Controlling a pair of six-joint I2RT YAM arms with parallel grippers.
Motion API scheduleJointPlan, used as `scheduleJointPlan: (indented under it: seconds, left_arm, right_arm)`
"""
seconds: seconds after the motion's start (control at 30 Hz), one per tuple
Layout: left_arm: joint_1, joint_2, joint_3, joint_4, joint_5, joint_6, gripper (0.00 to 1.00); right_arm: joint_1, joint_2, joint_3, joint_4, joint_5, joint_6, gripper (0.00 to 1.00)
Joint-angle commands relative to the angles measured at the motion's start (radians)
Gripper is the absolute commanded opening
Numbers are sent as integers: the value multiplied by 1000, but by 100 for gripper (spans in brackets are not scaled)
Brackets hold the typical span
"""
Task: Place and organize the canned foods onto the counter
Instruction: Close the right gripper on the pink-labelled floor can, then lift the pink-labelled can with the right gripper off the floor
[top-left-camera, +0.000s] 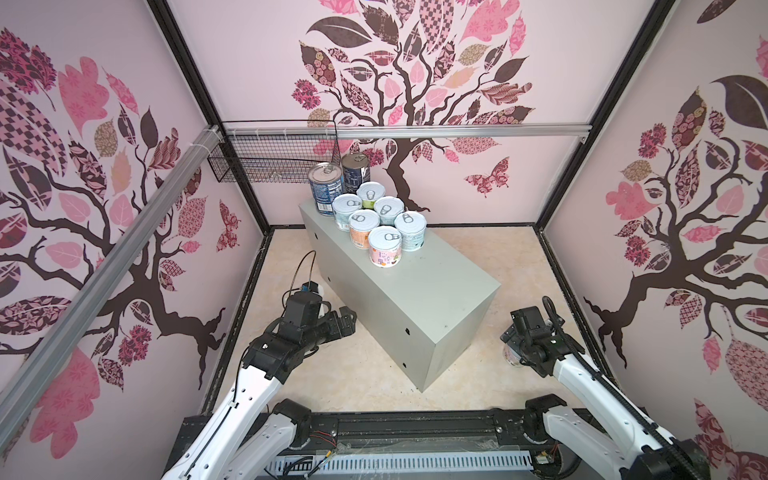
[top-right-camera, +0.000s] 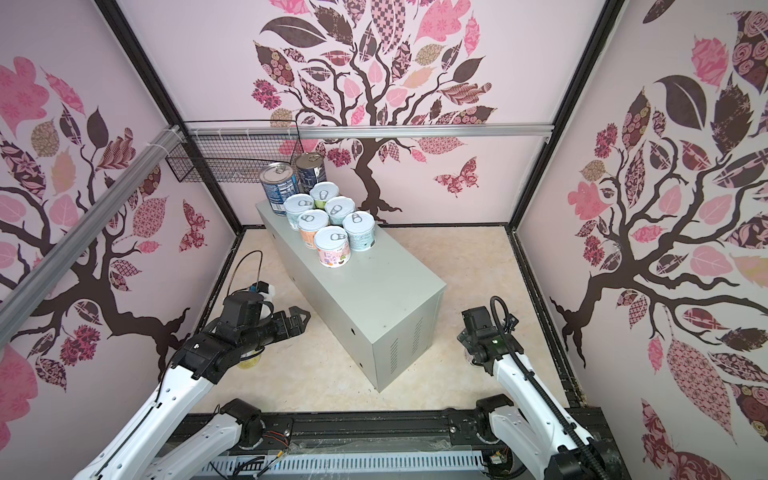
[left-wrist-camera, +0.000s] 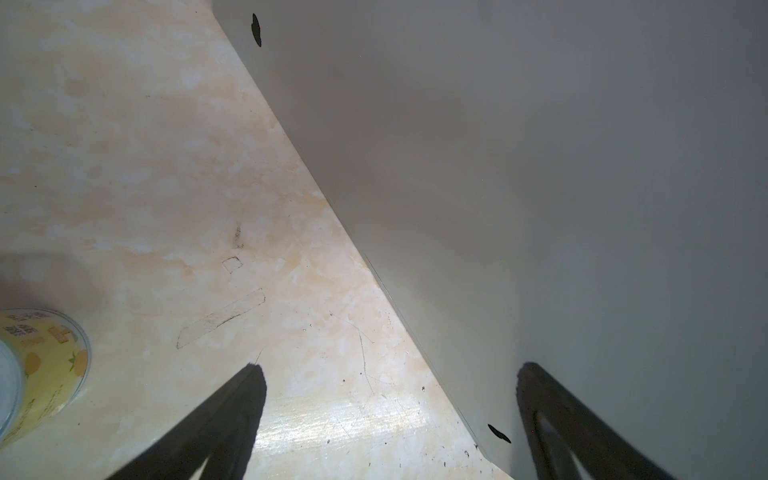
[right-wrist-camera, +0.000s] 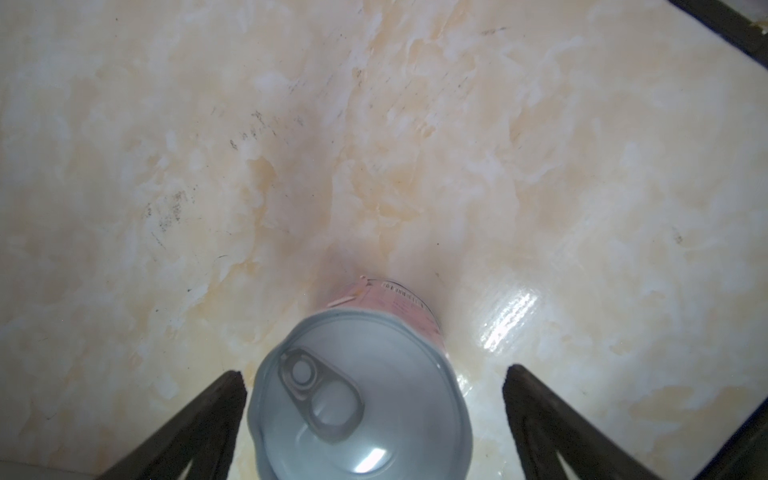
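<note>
Cans (top-left-camera: 384, 245): eight at far end of counter (top-left-camera: 432, 299); right pincer (right-wrist-camera: 376, 372) gaping around pink can (right-wrist-camera: 361, 411) on floor (right-wrist-camera: 249, 166), left pincer (left-wrist-camera: 390, 365) gaping too, empty.

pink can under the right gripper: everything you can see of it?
The pink can is short and round, metal by the look, with a white lid, its grey pull tab lying flat, and a pale pink label bearing a barcode. It stands upright on the marbled floor, off the counter. The right gripper hangs open above it, fingers on either side, not touching.
</note>
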Motion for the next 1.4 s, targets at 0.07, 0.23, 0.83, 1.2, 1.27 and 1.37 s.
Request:
scheduleJointPlan:
  seconds: [0.07,0.23,0.83,1.2,1.27,1.37]
  left_arm:
    - [13,10,-27,38,30,18,98]
    - [20,22,-27,46,53,23,98]
    - [52,40,-36,66,100,27,98]
    - [62,41,-38,69,104,26,98]
    - [62,39,-38,69,102,27,98]
    - [62,35,-37,69,101,28,98]
  right_arm:
    - [7,31,-12,37,-17,-18,100]
    - [7,71,-40,96,-72,-46,100]
    - [7,173,-62,171,-19,-75,92]
    - [7,154,-71,203,-27,-103,73]
    - [7,144,-73,216,-56,-123,69]
    - [7,108,-73,228,-86,-153,64]
